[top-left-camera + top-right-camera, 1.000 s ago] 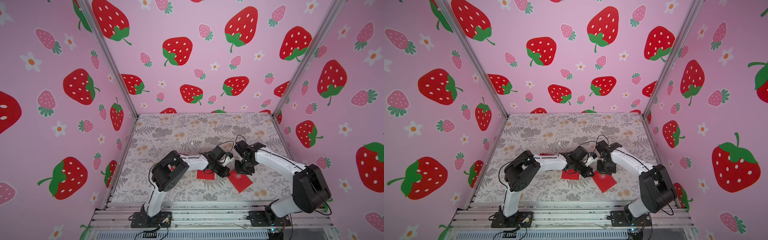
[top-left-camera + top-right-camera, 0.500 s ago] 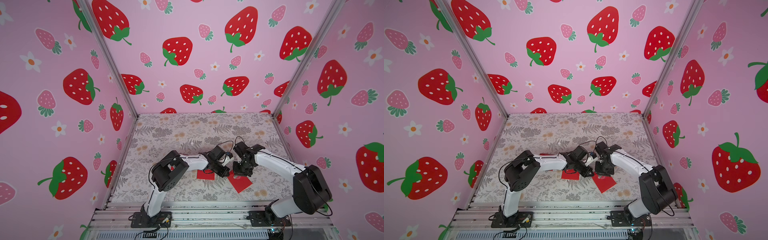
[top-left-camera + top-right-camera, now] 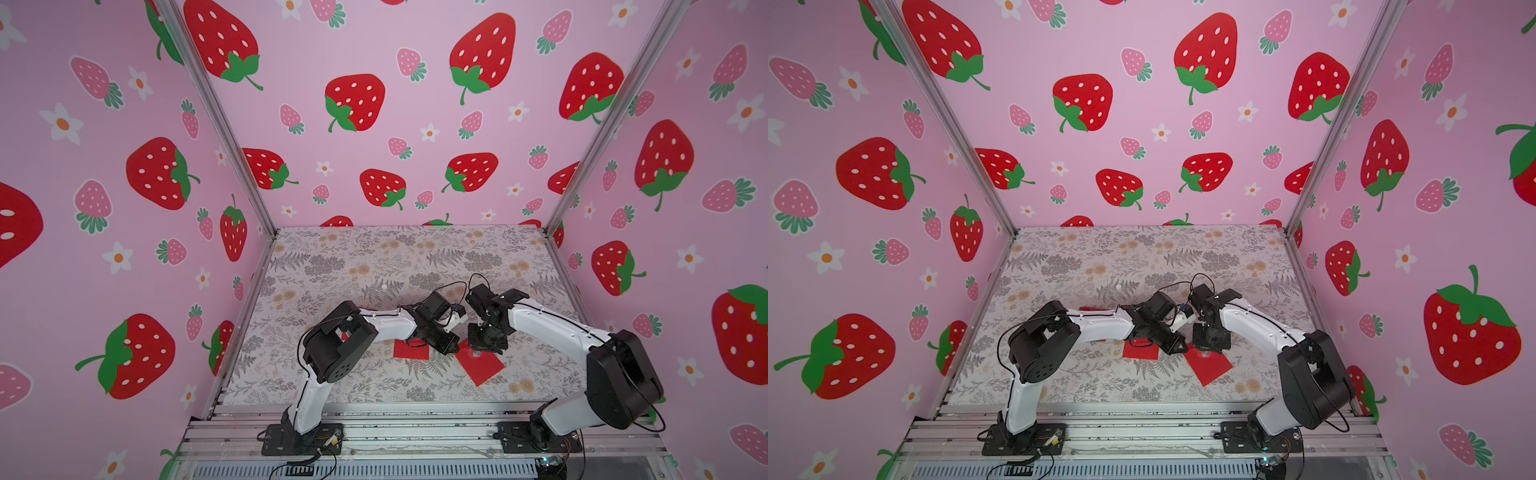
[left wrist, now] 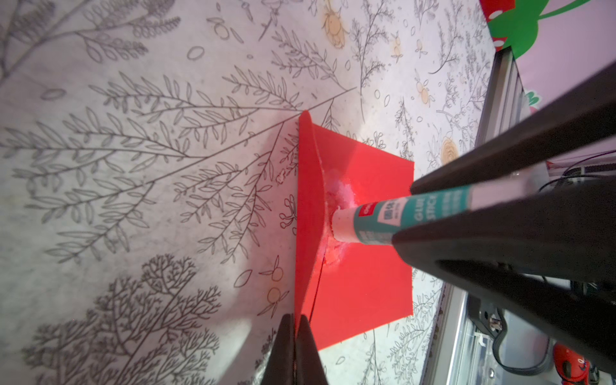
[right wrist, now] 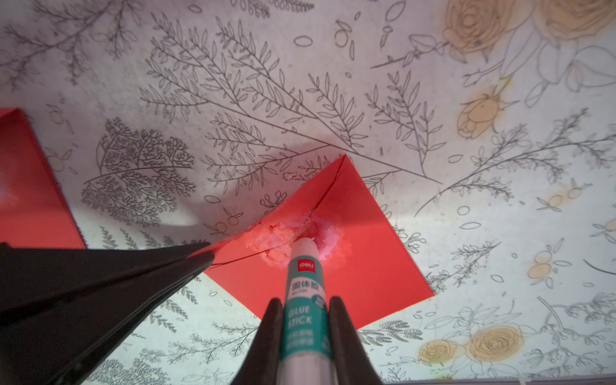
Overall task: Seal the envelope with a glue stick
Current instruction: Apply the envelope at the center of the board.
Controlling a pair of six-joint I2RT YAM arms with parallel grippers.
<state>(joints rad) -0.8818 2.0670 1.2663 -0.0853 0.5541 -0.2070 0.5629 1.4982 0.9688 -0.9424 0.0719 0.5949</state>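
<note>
- While both arms reach inward and bend down over the tabletop (image 3: 374,257), the right claw (image 5: 305,308) is closed tight on the glue stick (image 5: 304,283), its tip pressed on the red envelope (image 5: 366,266) amid white smears.
- Left claw (image 4: 295,325), pinched fully together, grips the edge of the raised flap (image 4: 308,200).

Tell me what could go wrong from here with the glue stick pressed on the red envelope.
1. The glue smear is thick and white around the glue stick tip; more rubbing may make it ooze past the flap on closing.
2. The left gripper pinches only the flap's end, so a sideways push from the right gripper could drag or tear the envelope.
3. A glue crumb on the tablecloth beside the envelope may stick it down.
</note>
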